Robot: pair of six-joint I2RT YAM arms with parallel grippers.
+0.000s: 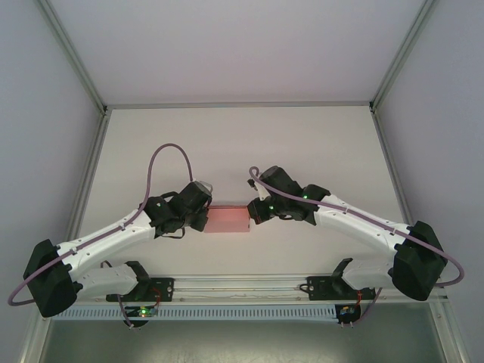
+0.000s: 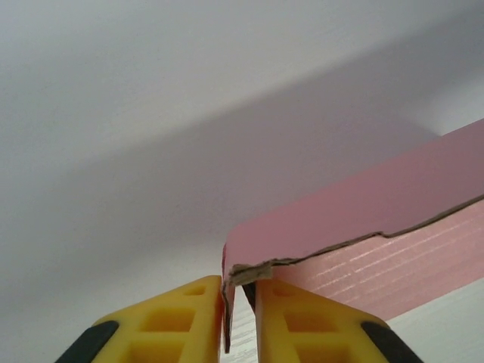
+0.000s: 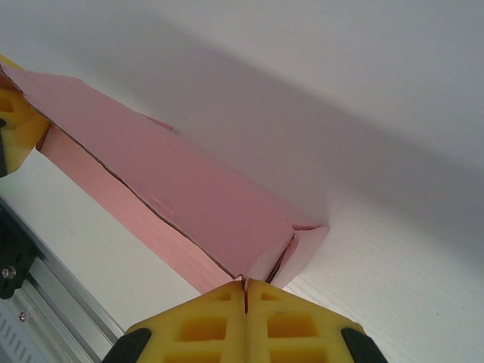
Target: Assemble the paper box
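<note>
Your right gripper [image 3: 246, 284]: fingers pressed together, clamping an end flap of the paper box [image 1: 229, 220]. Your left gripper [image 2: 239, 291]: jaws nearly closed around the opposite end flap; you cannot tell if it pinches. Box: between both grippers, mid-table [image 1: 227, 144].

Matt pink card paper box [image 1: 229, 220], smooth matt white table [image 1: 227, 144]

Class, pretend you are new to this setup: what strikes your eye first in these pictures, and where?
A pink paper box at the middle of the table, gripped at the right end. The left gripper is closing on one end's edge between yellow fingers; the right gripper clamps the opposite end.
</note>
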